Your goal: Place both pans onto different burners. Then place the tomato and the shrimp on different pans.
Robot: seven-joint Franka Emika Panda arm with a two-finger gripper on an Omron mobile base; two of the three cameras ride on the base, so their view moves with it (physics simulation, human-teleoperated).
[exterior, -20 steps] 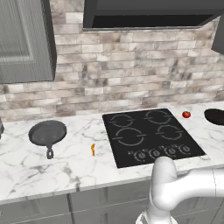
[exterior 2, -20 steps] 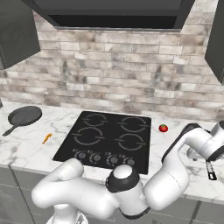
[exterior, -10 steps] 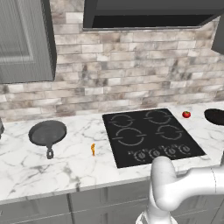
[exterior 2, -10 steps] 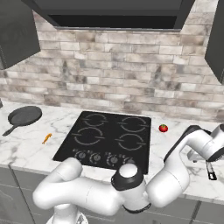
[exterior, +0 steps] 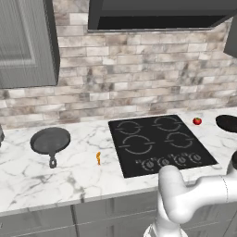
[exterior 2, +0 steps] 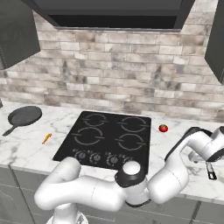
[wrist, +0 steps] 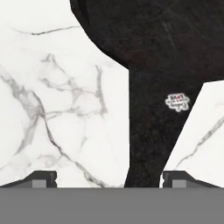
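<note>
Two fingers (wrist: 106, 178) spread wide, straddling the black pan's handle (wrist: 151, 131) from above, not yet touching; pan body (wrist: 162, 35) just ahead on the marble tabletop (wrist: 57, 109). Arm reaches far right, hand pointing down.

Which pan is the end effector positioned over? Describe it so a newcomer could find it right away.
Start at the black cooktop, pass the tomato on the marble to its right, and reach the black pan at the counter's far right. Unlike the grey skillet far left, it has a broad flat handle.

Two pans (exterior: 50, 140) (exterior: 227, 122), one tomato (exterior: 197, 121), one shrimp (exterior: 98, 158).
</note>
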